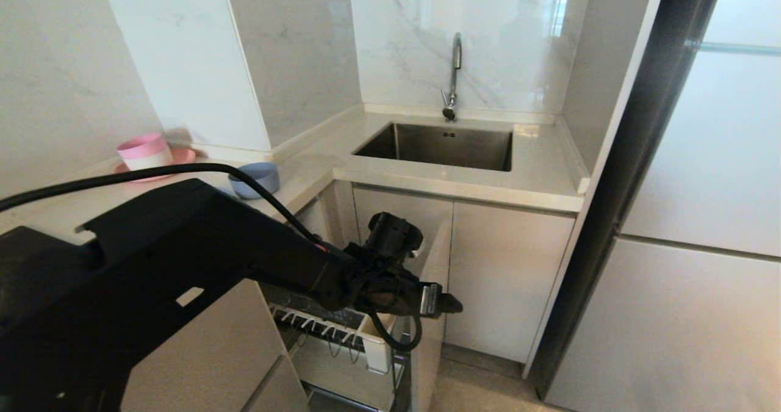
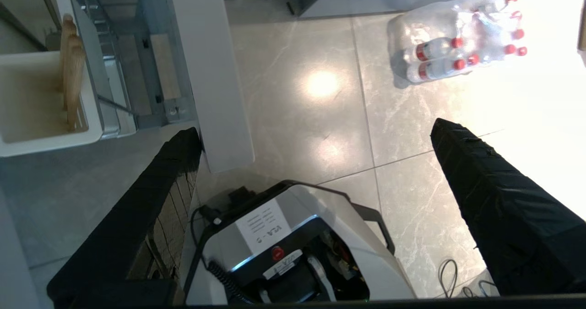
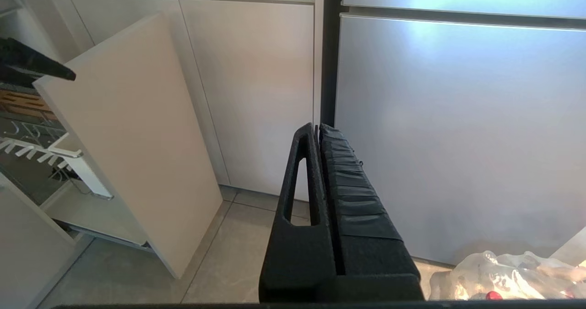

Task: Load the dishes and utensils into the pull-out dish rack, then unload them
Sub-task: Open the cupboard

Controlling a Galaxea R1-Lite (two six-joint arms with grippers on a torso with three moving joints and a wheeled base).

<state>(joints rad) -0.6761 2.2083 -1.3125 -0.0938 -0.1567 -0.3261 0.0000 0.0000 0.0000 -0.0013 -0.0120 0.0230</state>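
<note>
While the left gripper point(image 2: 316, 135) hangs over the top edge of the pull-out dish rack point(image 1: 360, 339), its two black fingers point(image 2: 151, 199) stand wide apart with nothing between them. The left wrist view shows the floor tiles under it, the beige front panel point(image 2: 215, 71) seen from above, and thick, rounded wooden pieces at the side of the white utensil caddy point(image 2: 41, 139); a pack of water bottles point(image 2: 458, 39) lies on the floor well apart. The head view shows the counter, where the blue bowl point(image 1: 255, 179) sits near a pink bowl point(image 1: 145, 151), and the sink point(image 1: 442, 146) further right. The right gripper point(image 3: 319, 132), seen only by its own wrist camera, has its fingers pressed together and empty, low before the cabinet doors, beside the open rack panel.
</note>
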